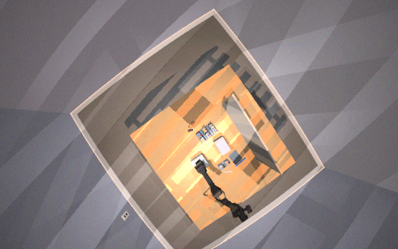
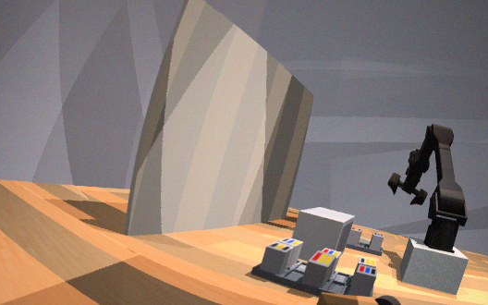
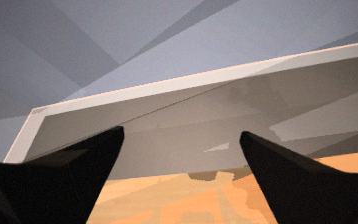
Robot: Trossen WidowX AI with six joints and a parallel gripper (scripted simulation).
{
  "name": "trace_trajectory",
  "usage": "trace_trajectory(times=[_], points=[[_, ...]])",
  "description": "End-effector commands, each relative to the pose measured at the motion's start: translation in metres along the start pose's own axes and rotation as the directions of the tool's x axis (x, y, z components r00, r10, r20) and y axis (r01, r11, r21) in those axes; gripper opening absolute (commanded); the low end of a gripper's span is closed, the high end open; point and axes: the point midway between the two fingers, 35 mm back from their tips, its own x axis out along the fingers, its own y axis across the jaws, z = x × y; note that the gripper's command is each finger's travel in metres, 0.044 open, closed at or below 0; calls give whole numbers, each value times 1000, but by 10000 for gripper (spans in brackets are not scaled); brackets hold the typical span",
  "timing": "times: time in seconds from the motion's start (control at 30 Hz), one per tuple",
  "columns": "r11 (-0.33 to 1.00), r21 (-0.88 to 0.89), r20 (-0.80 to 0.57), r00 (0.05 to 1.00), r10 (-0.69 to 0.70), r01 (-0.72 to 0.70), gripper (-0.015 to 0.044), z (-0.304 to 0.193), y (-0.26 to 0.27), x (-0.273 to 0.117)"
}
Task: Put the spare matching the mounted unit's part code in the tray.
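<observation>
Pincer (image 1: 246,213) (image 2: 405,195) (image 3: 183,134) spread wide and pinching nothing, I hold it raised, well apart from the blocks (image 2: 322,268). They stand upright in a dark rack (image 1: 209,131) (image 2: 292,278), striped red, yellow, blue and black on top. A grey box (image 1: 221,146) (image 2: 321,231) stands just beside them, with a smaller rack (image 1: 224,164) (image 2: 371,250) near it, bearing two more blocks. I cannot tell which block's code matches the mounted unit's. My arm (image 1: 216,192) (image 2: 445,166) stands on a pale block.
</observation>
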Motion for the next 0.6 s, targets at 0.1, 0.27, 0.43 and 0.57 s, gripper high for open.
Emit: trace_trajectory(times=[0.1, 0.27, 0.43, 0.57], points=[[986, -141, -144, 987, 73, -94, 440, -46, 89, -30], [949, -245, -284, 950, 126, -199, 440, -96, 160, -65], [886, -344, -419, 895, 151, -311, 440, -148, 218, -111], [811, -423, -520, 841, 148, -404, 440, -190, 253, -157]])
